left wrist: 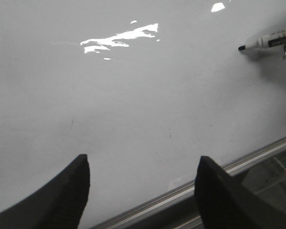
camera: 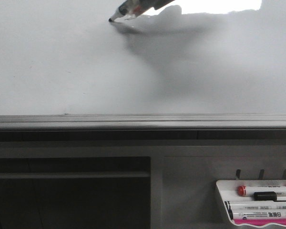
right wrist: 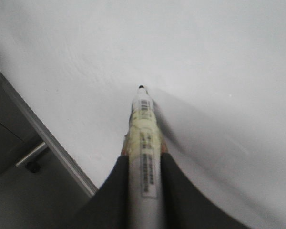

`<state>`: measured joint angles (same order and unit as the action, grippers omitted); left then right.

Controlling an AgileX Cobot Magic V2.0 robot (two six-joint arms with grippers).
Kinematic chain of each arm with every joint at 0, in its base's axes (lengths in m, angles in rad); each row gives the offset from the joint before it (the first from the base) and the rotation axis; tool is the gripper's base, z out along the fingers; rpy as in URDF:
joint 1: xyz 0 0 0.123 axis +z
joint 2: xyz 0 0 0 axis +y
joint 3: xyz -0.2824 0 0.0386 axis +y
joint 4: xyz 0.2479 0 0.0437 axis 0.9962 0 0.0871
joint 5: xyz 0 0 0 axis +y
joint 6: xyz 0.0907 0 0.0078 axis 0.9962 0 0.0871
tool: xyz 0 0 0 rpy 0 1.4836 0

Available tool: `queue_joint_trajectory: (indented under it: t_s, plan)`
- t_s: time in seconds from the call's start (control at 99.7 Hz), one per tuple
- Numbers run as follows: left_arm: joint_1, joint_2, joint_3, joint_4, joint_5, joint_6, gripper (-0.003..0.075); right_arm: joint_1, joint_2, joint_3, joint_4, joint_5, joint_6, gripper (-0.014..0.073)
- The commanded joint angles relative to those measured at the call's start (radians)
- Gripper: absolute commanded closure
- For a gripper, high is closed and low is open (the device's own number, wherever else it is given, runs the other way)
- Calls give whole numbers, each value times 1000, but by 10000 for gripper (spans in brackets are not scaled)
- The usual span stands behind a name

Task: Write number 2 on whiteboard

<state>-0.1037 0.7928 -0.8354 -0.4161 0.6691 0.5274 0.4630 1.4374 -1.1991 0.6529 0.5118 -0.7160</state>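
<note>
A white-barrelled marker with a black tip (right wrist: pixel 144 143) is pinched between the dark fingers (right wrist: pixel 178 191) of the right gripper (right wrist: pixel 144 164) and is held slanted over the large glossy pale grey-white whiteboard (camera: pixel 62 67), its tip at or just above the surface near the bright glare patch (camera: pixel 214 5); contact cannot be told. The left gripper (left wrist: pixel 142 191) is held spread over the board near its grey metal edge rail (left wrist: pixel 190 191), gripping nothing. No drawn 2 can be made out, and a small white tray of markers (camera: pixel 257 202) is seen below the board's edge.
</note>
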Motion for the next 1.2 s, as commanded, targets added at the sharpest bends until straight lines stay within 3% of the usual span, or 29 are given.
queue_joint_trajectory:
  t_s: [0.0, 0.431, 0.762, 1.053, 1.194]
  plan:
    - [2, -6, -26, -31, -74, -11, 279, -25, -32, -35, 15, -43, -5, 668]
    - [2, -6, -26, -31, -84, -11, 279, -49, -32, -35, 17, -43, -5, 668]
    - [2, -6, -26, -29, -84, -11, 279, -94, -32, -25, 3, 150, -5, 668]
    - [2, -6, -26, -29, -88, -11, 279, 0, 75, -13, 5, 90, -5, 668]
    - [2, -6, -26, -29, -88, -11, 280, -2, 99, -22, 1, 95, -5, 668]
